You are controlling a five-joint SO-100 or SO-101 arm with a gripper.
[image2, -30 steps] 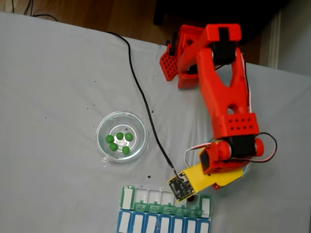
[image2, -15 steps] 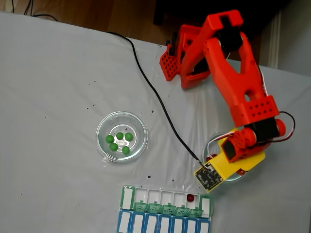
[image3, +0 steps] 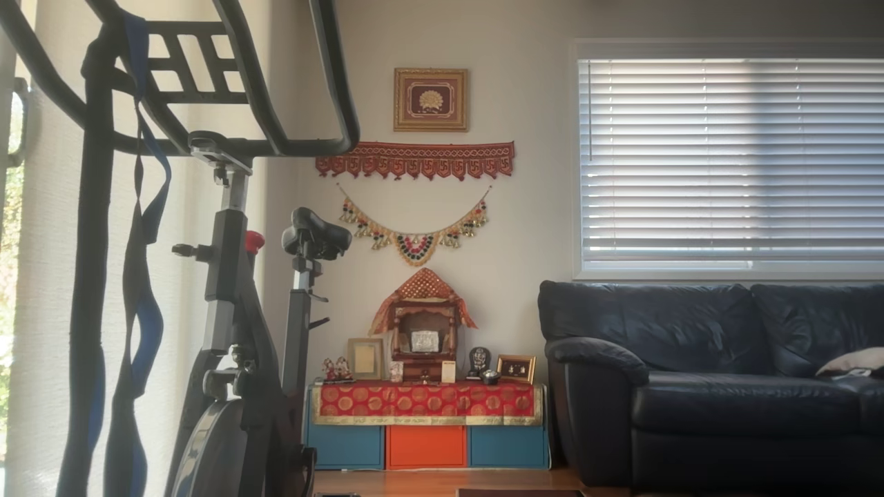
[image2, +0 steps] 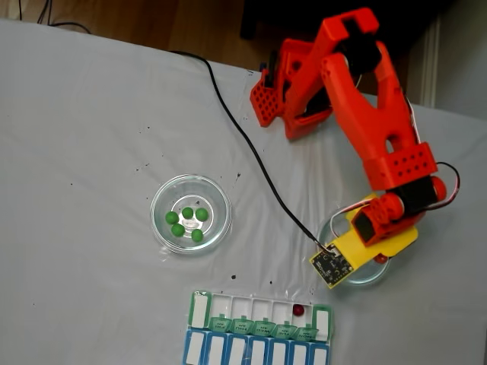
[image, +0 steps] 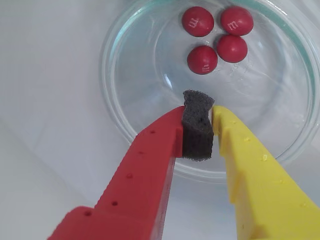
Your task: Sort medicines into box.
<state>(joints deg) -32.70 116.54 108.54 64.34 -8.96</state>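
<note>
Two plastic fingers fill the near part of the wrist view, one red w/ small dimples, one yellow, matte and faceted. The gripper is clenched on nothing but its own dark grey foam pad, porous and squashed between the tips; no candy in the grip. It hangs over the near inside rim of a round clear glass dish, smooth and shiny.

Four dark red medicines lie at the far side of that dish, glossy flattened rounds w/ a faint white "m", clustered close, some touching.

In the fixed view the orange-red arm reaches down from the top to the same dish at right; yellow finger and a small circuit board cover most of it, and one red medicine peeks out beside the yellow part. Near the bottom edge is the box, white w/ green flip lids open, and a fifth red medicine sits in a compartment near its right end. A blue-and-white organiser row lies touching it, nearer the bottom edge. To the left, well apart, a 2nd glass dish holds five bright green medicines, round and glossy. A black cable runs across the pale grey cloth-like table, which has tiny dark specks.

The other view shows a room: exercise bike, black leather sofa, window blinds.
</note>
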